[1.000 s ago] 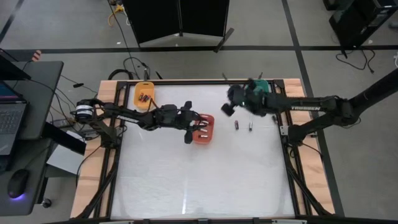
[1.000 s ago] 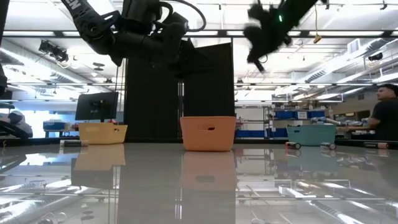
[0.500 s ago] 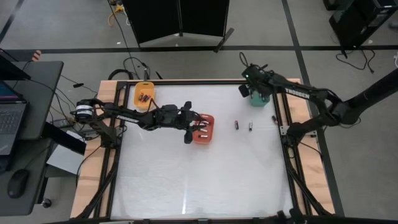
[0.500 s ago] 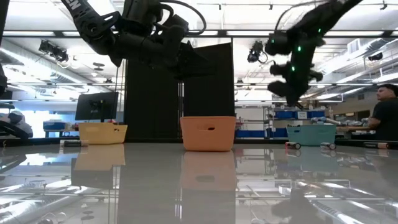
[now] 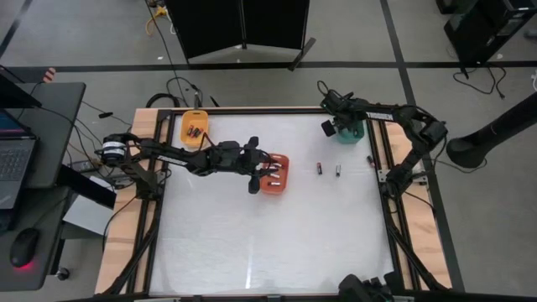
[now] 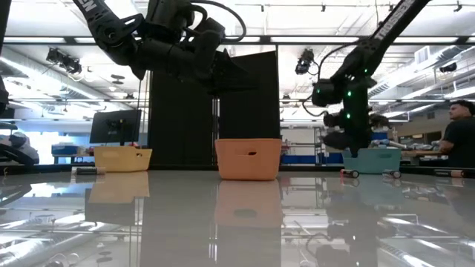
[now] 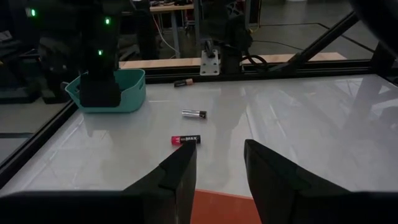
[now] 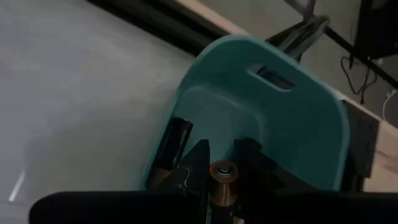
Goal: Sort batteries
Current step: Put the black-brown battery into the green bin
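Note:
My right gripper (image 8: 222,155) is shut on a small dark battery (image 8: 222,180) with a coppery end. It hangs over the teal tray (image 8: 292,118) at the table's far right corner (image 5: 351,132). One dark battery (image 8: 173,144) lies inside that tray, against its wall. My left gripper (image 7: 221,155) is open and hovers over the red-orange tray (image 5: 275,174), which holds batteries. Three loose batteries lie on the table: a red-banded one (image 7: 186,140), a silvery one (image 7: 194,113) and one (image 7: 184,82) near the frame. My right gripper pinches the battery between its two fingers (image 8: 199,158). The battery's round metal end (image 8: 222,172) faces the wrist camera, so the cell lies along the fingers. It is lifted clear, above the inside of the teal tray.
An orange tray (image 5: 195,127) with batteries stands at the far left corner. The black frame rail (image 5: 382,159) runs along the table's right edge, close to the teal tray. The near half of the white table is bare. A person (image 6: 460,133) is in the room beyond.
My right gripper has travelled from high above the table's far middle toward the right edge. It has come down over the teal tray, still shut on the battery. My left arm has kept still.

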Robot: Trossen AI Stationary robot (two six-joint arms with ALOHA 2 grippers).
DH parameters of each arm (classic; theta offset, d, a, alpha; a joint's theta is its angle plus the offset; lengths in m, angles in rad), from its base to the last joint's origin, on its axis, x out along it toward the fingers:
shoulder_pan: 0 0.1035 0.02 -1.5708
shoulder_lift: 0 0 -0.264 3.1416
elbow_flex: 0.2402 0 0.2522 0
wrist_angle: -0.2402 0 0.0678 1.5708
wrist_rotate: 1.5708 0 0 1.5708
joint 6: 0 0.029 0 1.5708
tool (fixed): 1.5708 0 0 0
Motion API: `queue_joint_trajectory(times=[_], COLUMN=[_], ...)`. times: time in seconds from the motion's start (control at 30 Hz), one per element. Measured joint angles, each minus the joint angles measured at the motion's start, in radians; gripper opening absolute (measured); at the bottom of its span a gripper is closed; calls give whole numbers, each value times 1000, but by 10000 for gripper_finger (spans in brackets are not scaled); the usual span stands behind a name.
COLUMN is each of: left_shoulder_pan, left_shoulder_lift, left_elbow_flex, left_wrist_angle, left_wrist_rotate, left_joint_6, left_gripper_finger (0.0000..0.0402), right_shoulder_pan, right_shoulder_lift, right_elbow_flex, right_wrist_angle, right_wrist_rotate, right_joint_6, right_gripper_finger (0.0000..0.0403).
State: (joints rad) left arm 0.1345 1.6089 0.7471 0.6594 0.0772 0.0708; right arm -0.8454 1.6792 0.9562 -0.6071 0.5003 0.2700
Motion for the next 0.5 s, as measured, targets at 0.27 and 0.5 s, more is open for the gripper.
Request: queue_joint_trajectory(times=[0.27, 0.5], left_shoulder_pan=[0, 0], left_shoulder_lift=[0, 0], left_elbow_flex=[0, 0], left_wrist_angle=[1, 1], left_wrist_rotate=[1, 1], left_joint_6=[0, 0], left_gripper_finger=[143, 143], right_shoulder_pan=[-1, 7], right_shoulder_lift=[71, 0], right_elbow_flex=[0, 2], right_wrist_angle=[7, -43], right_wrist_rotate=[-34, -34], right_joint_6=[1, -23], right_gripper_finger=[106, 138])
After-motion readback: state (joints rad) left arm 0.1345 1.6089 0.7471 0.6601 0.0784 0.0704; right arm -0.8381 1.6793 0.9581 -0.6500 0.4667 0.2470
